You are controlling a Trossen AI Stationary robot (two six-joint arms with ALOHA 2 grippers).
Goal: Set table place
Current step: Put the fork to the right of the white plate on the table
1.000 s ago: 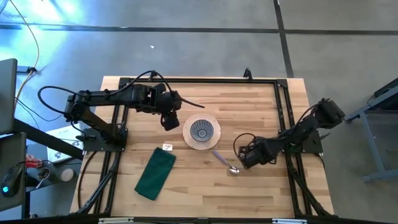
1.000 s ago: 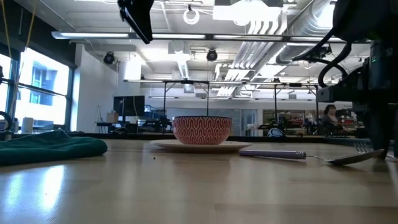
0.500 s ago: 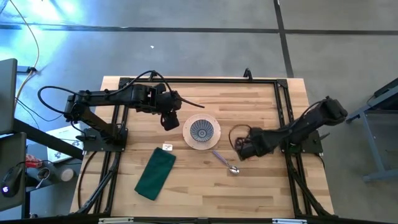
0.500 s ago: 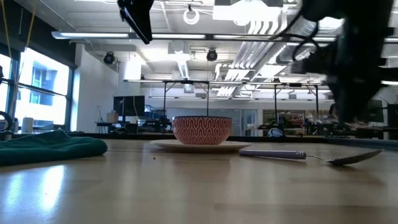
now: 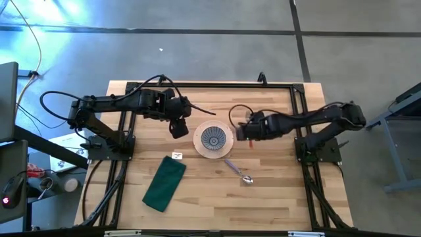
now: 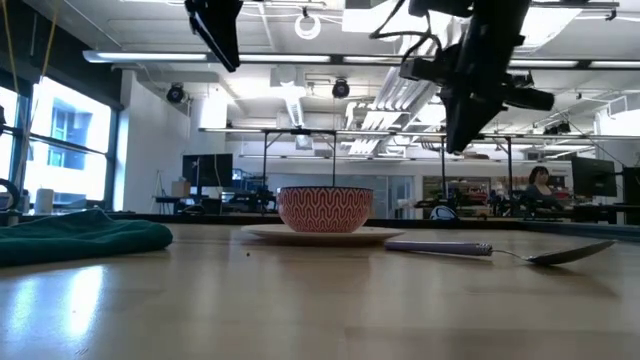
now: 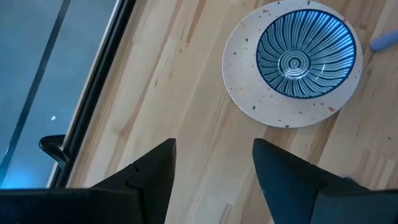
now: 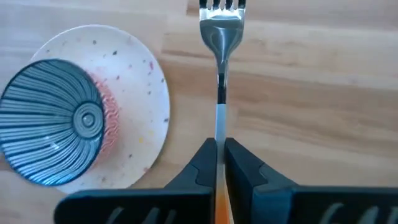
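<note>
A cream plate lies at the table's middle with the blue patterned bowl standing on it. The lilac-handled spoon lies flat on the table, on the near right of the plate. The dark green napkin lies flat at the near left. My right gripper hangs just right of the plate, high above the table in the low view, shut on the fork. My left gripper hangs open and empty above the table, left of the plate. My right gripper pinches the fork's handle between its two fingers, which lie along it. The metal neck and tines stick out past the fingertips and the orange handle part runs back between them. The fork is lifted clear of the table beside the plate.
A small white tag lies between the napkin and the plate. The black metal frame runs along the table's edges, and both arm bases stand at the left and right sides. Bare wood shows along the near edge and at the far right.
My right gripper has risen from the table near the spoon's bowl end and gone toward the far edge and the left, carrying the fork up to the plate's right side. The spoon, plate, bowl and napkin have stayed put.
</note>
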